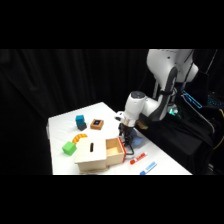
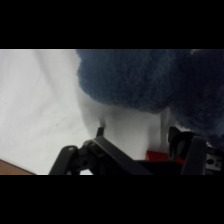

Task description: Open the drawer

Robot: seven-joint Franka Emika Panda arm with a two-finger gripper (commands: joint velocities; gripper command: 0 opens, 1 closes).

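Down at the table's right half, the gripper (image 1: 128,145) hangs right in front of the drawer (image 1: 115,150), low over the white table (image 1: 165,161); it is spread wide and holds nothing, and it shows as a dark shape against the drawer front. The drawer stands pulled partway out of the box (image 1: 92,153), its tan side wall exposed and its front facing the gripper. The box is pale wood with a dark slot on its top, and it sits near the table's front edge. Just right of the gripper a red marker (image 1: 137,158) lies on the table, with a blue one (image 1: 148,167) a little nearer the front edge. Left of the box sits a green block (image 1: 68,148), with an orange piece (image 1: 78,137) between it and the box's far corner. Farther back stand a blue block (image 1: 80,120) and a brown block (image 1: 97,124) with a blue top. From the wrist, the black linkage (image 2: 100,157) rises over the white table, with a big blurred dark blue mass (image 2: 145,77) filling the upper right and a bit of red (image 2: 159,155) near the bottom.
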